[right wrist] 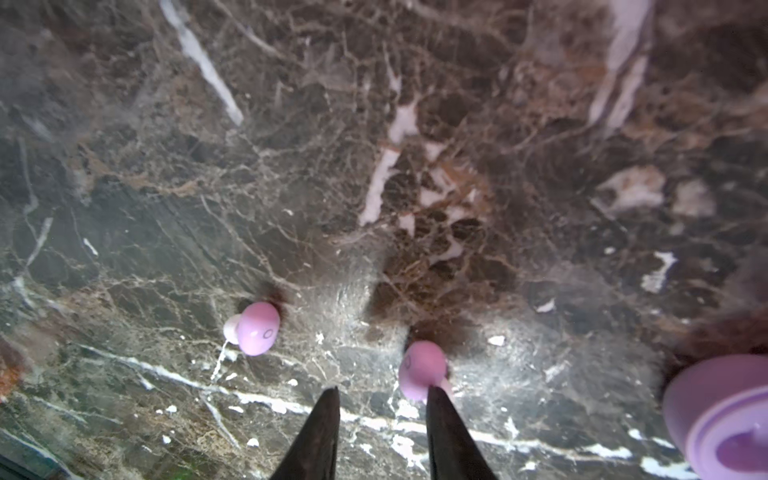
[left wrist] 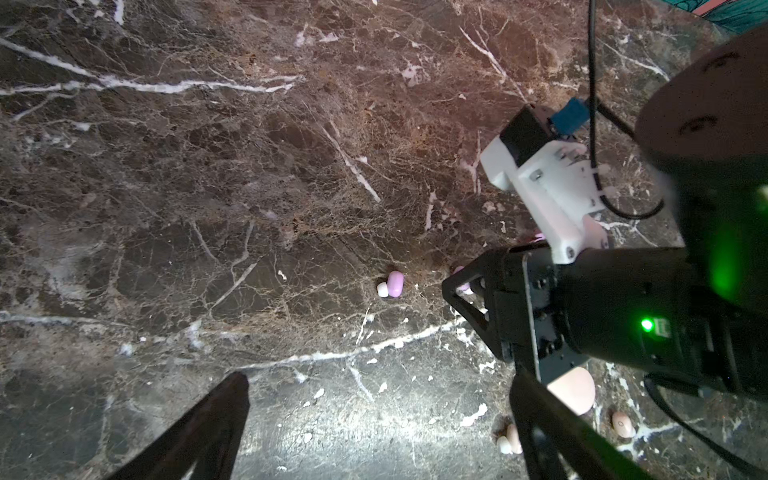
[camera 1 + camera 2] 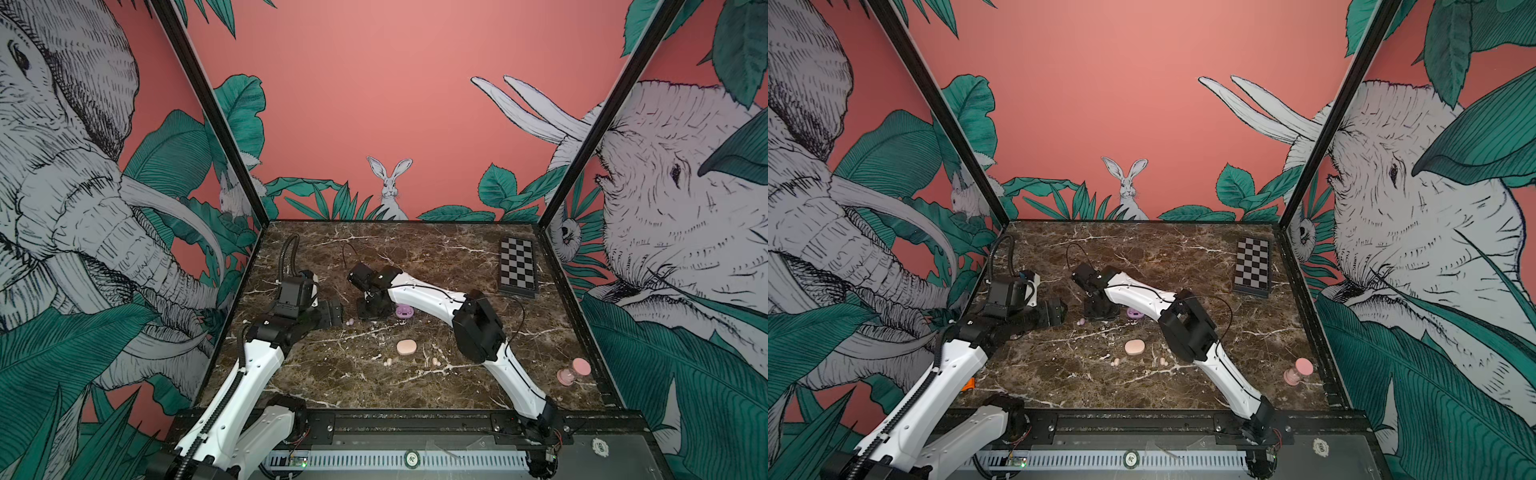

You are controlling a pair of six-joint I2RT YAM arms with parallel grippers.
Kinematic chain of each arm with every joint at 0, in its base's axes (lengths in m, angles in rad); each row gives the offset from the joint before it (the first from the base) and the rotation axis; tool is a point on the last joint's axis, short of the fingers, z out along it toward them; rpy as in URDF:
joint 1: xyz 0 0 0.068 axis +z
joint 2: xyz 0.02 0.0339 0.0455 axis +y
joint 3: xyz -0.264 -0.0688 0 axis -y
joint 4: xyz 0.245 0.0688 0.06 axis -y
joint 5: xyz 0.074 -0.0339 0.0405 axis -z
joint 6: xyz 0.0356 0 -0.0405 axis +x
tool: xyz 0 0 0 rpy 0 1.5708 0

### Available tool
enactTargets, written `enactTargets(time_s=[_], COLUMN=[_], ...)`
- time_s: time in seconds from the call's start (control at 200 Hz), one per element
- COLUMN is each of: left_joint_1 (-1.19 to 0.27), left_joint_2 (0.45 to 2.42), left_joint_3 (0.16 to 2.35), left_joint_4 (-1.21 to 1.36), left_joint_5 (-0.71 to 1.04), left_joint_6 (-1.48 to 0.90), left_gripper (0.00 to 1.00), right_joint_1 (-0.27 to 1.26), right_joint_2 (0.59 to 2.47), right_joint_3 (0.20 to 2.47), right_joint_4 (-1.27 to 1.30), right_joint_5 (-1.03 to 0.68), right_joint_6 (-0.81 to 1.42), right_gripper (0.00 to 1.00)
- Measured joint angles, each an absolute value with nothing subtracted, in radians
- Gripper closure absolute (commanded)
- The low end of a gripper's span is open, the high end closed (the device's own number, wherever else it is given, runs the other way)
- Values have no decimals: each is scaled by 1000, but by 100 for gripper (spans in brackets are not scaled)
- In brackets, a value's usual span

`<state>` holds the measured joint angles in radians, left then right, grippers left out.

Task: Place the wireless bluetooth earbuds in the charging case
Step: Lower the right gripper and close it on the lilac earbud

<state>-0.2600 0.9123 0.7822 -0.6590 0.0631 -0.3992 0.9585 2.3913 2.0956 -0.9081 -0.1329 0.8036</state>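
Right hand (image 1: 380, 395) jaws narrowed but empty, one lilac earbud (image 1: 422, 368) just off one fingertip, not between. Open lilac case (image 1: 723, 419) beside. Step: pick. Next: recentre, then close. Left hand (image 2: 374, 415) wide, idle.

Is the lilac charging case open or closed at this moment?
Open. In the right wrist view the lilac case shows its inner rim and a darker cavity. No earbud shows inside the visible part.

Marble table (image 3: 415, 257) carries earbuds (image 3: 350, 321), cases (image 3: 406, 347), checkerboard (image 3: 517, 267).
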Motion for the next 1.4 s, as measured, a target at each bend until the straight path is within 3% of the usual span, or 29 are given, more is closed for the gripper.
enactTargets(time_s=[1.4], left_joint_1=[-260], left_joint_2=[912], left_joint_3=[782], left_joint_4=[-651], left_joint_5=[64], left_joint_6=[-399], left_gripper=[3], right_joint_1=[948], right_joint_2=[2418], right_joint_3=[2107], right_joint_4=[-942], right_joint_5=[-82], right_joint_6=[781], right_gripper=[76])
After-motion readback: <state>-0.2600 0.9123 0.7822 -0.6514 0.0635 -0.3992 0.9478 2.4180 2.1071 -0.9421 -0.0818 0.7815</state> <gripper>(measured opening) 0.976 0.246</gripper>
